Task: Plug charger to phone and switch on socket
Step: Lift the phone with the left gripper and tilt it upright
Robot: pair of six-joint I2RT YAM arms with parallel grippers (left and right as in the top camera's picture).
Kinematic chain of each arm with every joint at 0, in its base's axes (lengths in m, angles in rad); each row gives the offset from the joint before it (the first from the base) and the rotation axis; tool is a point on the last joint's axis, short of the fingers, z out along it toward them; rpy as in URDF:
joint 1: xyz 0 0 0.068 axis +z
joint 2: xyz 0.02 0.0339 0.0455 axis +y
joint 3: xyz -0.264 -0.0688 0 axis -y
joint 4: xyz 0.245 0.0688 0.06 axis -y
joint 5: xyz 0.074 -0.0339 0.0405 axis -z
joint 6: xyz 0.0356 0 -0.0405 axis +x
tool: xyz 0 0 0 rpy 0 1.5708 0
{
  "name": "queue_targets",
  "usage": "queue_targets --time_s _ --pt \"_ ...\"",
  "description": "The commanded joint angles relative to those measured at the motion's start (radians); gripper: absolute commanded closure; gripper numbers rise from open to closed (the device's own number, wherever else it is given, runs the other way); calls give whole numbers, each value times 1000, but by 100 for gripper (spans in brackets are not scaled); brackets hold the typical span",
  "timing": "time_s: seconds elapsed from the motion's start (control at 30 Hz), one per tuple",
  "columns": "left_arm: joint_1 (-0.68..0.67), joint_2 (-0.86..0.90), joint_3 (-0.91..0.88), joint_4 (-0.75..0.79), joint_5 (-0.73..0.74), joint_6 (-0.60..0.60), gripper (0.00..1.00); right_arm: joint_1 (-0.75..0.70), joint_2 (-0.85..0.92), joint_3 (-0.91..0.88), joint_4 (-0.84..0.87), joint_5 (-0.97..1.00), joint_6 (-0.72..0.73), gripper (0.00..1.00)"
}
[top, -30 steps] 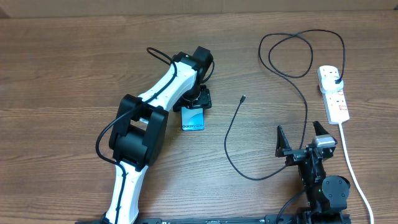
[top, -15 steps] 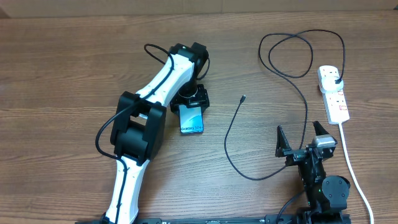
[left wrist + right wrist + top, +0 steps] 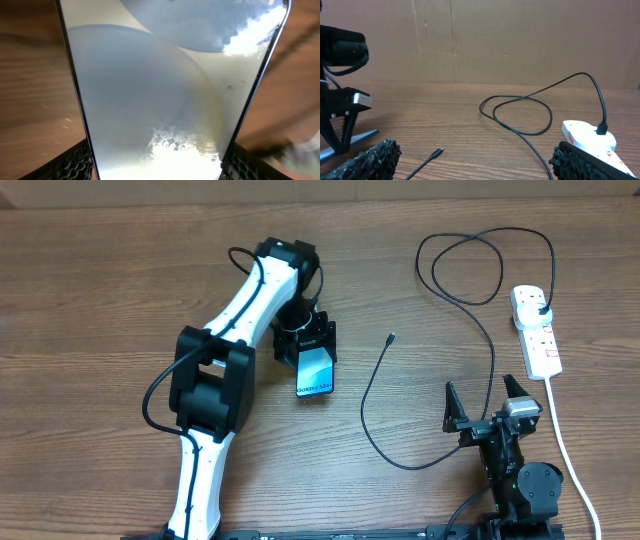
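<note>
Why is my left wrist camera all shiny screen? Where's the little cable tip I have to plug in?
Observer: Overhead, the charger's connector tip lies on the table to the right of the phone, not touching it. The left gripper grips the phone by one end, so the screen fills your view.
Operator: Is the cable's other end plugged in already?
Observer: It looks so. The black plug sits in the socket at the table's far right.
</note>
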Motion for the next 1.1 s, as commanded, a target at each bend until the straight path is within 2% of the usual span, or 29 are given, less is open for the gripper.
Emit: queue_targets --time_s 0.0,0.3,0.47,0.67,1.07 --pt "41 5 33 -27 232 108 39 3 -10 -10 3 10 2 0" --pt "150 5 33 -147 505 132 42 3 -10 -10 3 10 2 0" --pt "201 5 33 -224 653 240 41 3 -10 -10 2 10 2 0" --pt "218 5 33 -224 762 254 41 3 -10 -10 3 10 2 0" --pt "219 5 33 -224 1077 238 44 3 -10 -10 2 10 2 0"
